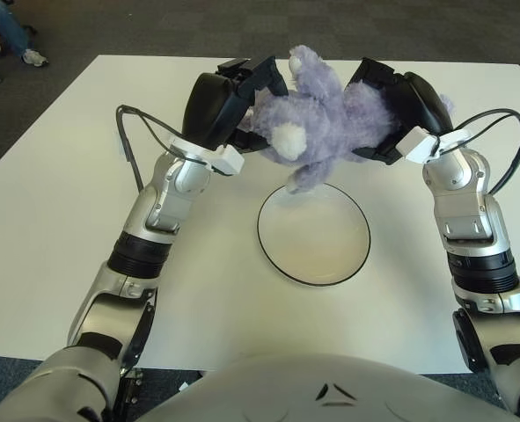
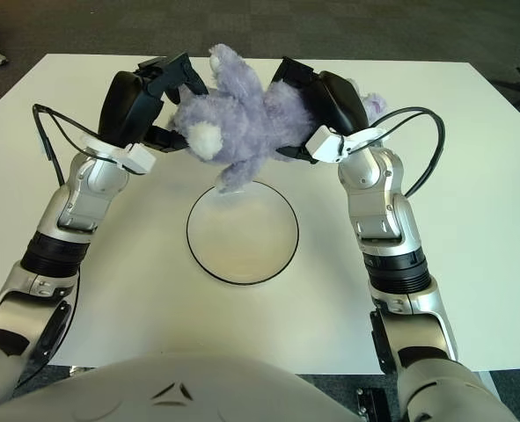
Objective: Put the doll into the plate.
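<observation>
A fluffy purple doll [image 1: 317, 119] with a white paw hangs in the air between my two hands, above the far rim of the plate. My left hand [image 1: 242, 97] grips its left side and my right hand [image 1: 378, 110] grips its right side. One purple leg dangles down to the far edge of the white plate [image 1: 313, 232], a round dish with a dark rim lying on the white table [image 1: 66, 176].
Black cables loop from both wrists: one [image 1: 132, 141] on the left and one [image 1: 506, 141] on the right. Dark carpet [image 1: 110, 26] surrounds the table. A person's shoe [image 1: 32, 58] shows at the far left.
</observation>
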Controlling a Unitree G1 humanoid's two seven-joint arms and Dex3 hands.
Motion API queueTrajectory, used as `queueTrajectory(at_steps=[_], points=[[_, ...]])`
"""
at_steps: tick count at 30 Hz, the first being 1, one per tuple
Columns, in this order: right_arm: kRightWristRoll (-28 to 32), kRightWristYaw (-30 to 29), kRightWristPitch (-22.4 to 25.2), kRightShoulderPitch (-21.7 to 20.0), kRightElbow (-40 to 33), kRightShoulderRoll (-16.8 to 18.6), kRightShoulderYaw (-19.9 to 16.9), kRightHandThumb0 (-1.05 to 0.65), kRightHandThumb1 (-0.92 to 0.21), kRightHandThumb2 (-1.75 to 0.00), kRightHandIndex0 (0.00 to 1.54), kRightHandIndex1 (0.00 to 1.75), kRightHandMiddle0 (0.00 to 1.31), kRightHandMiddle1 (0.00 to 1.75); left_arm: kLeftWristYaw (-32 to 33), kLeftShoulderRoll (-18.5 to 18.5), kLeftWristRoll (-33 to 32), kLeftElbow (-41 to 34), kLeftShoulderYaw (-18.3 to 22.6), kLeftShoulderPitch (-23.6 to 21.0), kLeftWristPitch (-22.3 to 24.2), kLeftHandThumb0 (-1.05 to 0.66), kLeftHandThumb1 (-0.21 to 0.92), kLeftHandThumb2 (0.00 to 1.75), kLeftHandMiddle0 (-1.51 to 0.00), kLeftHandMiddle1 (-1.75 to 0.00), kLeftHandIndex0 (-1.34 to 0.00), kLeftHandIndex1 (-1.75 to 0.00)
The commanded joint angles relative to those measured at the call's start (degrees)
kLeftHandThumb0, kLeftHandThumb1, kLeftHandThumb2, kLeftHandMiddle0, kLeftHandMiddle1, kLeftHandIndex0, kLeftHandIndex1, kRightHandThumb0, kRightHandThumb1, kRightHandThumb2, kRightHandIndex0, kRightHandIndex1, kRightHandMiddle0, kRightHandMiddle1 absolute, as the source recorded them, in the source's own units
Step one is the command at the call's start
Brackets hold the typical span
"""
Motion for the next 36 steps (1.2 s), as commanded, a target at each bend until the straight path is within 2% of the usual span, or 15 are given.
queueTrajectory(at_steps=[1,6,9,13,15,17,23,25,30,36], points=[[1.7,0.4,-1.1,1.1,-1.5,-0.1,-0.7,-0.01,0.09,-1.66,0.91,1.75,0.86,1.40,-0.2,0.8,-0.1,-0.8,1.4,1.1,-0.2,-0.01,0.16,1.37,-0.74,-1.69,-0.71,-1.41],[2.3,1.3,0.0,1.8,-1.9,-0.1,-0.9,-0.01,0.07,-1.64,0.90,1.75,0.85,1.40,0.0,1.0,-0.2,-0.6,1.9,1.6,-1.5,-0.01,0.16,1.37,-0.74,-1.69,-0.70,-1.40],[2.3,1.0,-0.4,2.6,-2.2,0.0,-1.0,-0.01,0.00,-1.64,0.77,1.75,0.75,1.63,-0.2,1.1,-0.7,-0.6,2.2,2.1,-2.3,-0.01,0.16,1.38,-0.74,-1.70,-0.70,-1.41],[2.2,0.4,-0.9,3.8,-2.8,0.4,-0.9,-0.01,-0.04,-1.62,0.72,1.75,0.70,1.71,-1.1,1.3,-2.3,-1.5,2.6,3.2,-3.5,-0.01,0.16,1.40,-0.73,-1.72,-0.69,-1.44],[2.4,0.4,-1.1,4.3,-3.0,0.6,-0.9,-0.01,-0.02,-1.61,0.81,1.75,0.72,1.58,-1.6,1.5,-2.8,-1.8,2.8,3.6,-3.9,-0.01,0.16,1.40,-0.72,-1.73,-0.67,-1.47],[2.6,0.5,-1.3,4.8,-3.3,0.6,-0.9,-0.01,-0.01,-1.60,0.84,1.75,0.72,1.55,-2.0,1.7,-3.2,-2.0,2.9,4.0,-4.2,-0.01,0.16,1.40,-0.71,-1.72,-0.67,-1.48],[3.3,0.9,-2.1,6.1,-3.6,0.3,-0.7,-0.01,0.00,-1.66,0.87,1.75,0.65,1.65,-2.6,2.0,-3.4,-2.3,3.4,4.7,-5.0,-0.01,0.18,1.39,-0.69,-1.71,-0.66,-1.51],[3.3,1.3,-2.3,6.6,-3.7,0.1,-0.7,-0.01,0.01,-1.65,0.89,1.69,0.63,1.70,-2.9,2.2,-3.6,-2.3,3.4,4.9,-5.3,-0.01,0.18,1.38,-0.68,-1.70,-0.65,-1.52],[3.3,2.2,-2.5,8.1,-4.2,-0.2,-0.5,0.00,0.02,-1.58,0.99,1.39,0.67,1.74,-3.6,2.7,-4.3,-2.1,3.6,5.3,-6.3,-0.01,0.20,1.36,-0.67,-1.67,-0.64,-1.54],[4.1,1.9,-4.4,10.1,-4.6,0.2,-0.7,0.00,0.05,-1.56,1.05,1.22,0.73,1.75,-4.2,3.0,-4.9,-2.0,3.6,6.1,-7.3,-0.01,0.21,1.35,-0.66,-1.67,-0.65,-1.54]])
